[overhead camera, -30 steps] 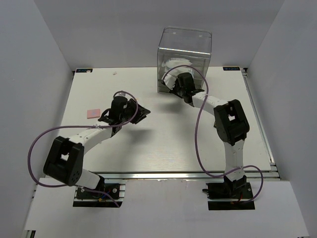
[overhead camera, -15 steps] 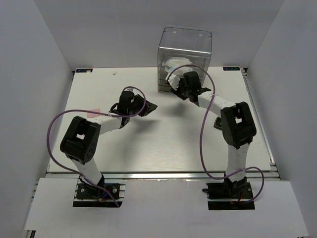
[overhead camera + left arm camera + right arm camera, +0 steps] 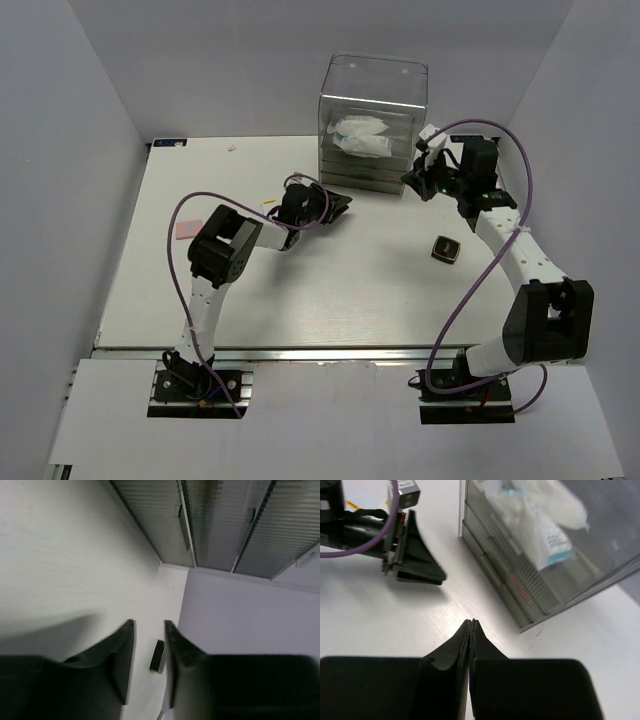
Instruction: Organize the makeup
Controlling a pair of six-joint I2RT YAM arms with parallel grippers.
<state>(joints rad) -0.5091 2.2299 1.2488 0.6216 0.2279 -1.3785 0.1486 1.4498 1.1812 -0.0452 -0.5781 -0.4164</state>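
Fetching the next item is judged the step in hand: the black compact (image 3: 446,249) is left on the surface (image 3: 300,290) near the right end effector (image 3: 471,624), which is shut, empty and must be opened, while the left end effector (image 3: 149,624) is seen part-open and empty.

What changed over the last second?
The right gripper backed rightward from the tall clear acrylic drawer box, now shut and empty, uncovering a black square compact on the table. The left gripper reached toward the box, jaws apart. The box and the pink square stayed put.
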